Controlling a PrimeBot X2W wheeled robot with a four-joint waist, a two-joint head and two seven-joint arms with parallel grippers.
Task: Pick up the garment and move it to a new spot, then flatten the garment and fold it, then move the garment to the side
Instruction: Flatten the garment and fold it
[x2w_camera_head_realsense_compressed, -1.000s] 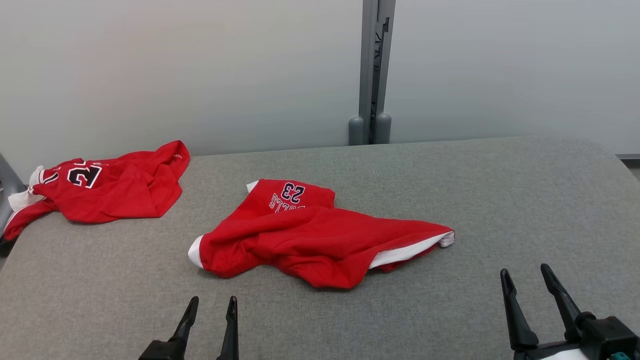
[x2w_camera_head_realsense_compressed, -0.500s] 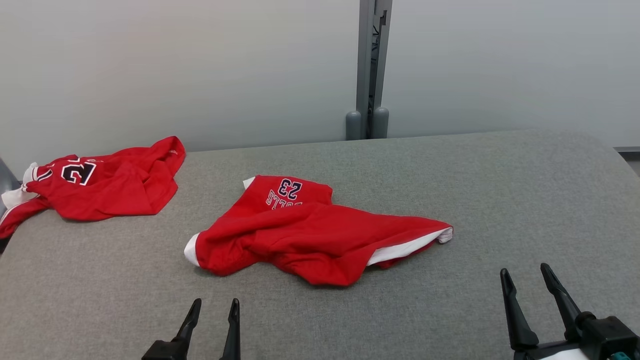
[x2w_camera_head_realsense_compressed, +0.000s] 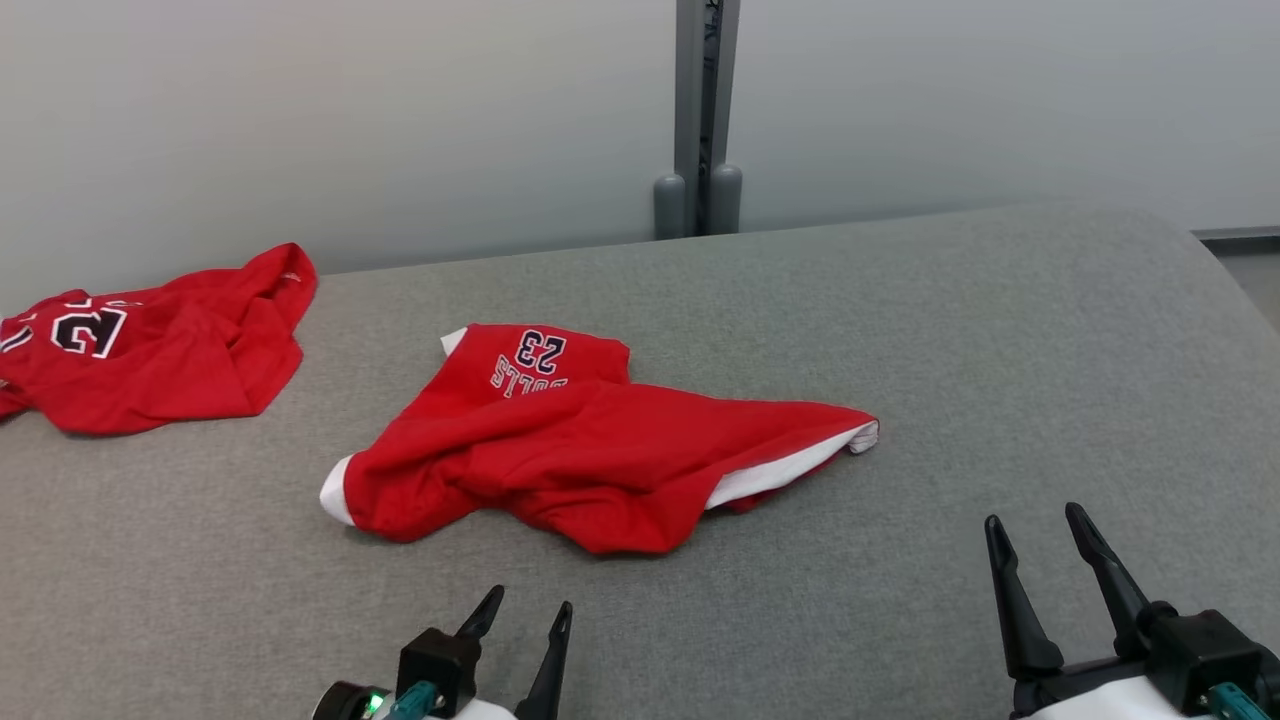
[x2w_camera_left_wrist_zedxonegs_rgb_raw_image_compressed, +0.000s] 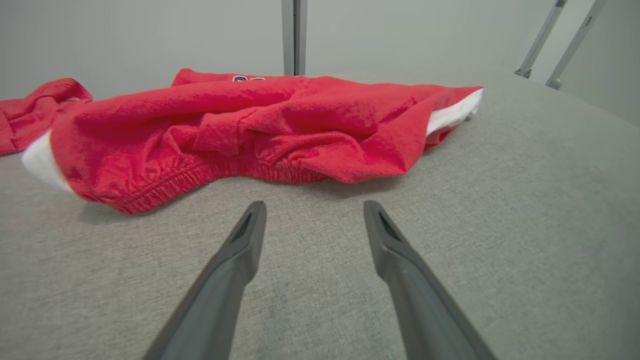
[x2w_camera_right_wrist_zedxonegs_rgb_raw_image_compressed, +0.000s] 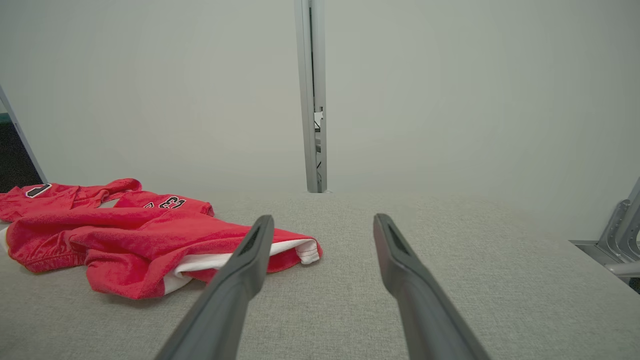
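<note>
We see the crumpled red shorts (x2w_camera_head_realsense_compressed: 600, 460) lying on the grey padded table (x2w_camera_head_realsense_compressed: 1000, 350); our left gripper (x2w_camera_head_realsense_compressed: 532, 598) and right gripper (x2w_camera_head_realsense_compressed: 1031, 514) hover short of them, jaws spread.

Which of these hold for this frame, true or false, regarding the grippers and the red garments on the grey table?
1. The left gripper and right gripper are both open and empty. True.
2. The red shorts lie crumpled on the grey table. True.
3. The left gripper grips the shorts' waistband. False: it sits short of the shorts, apart from them.
4. The shorts are the one garment on the table. False: a second red garment lies at the far left.
</note>
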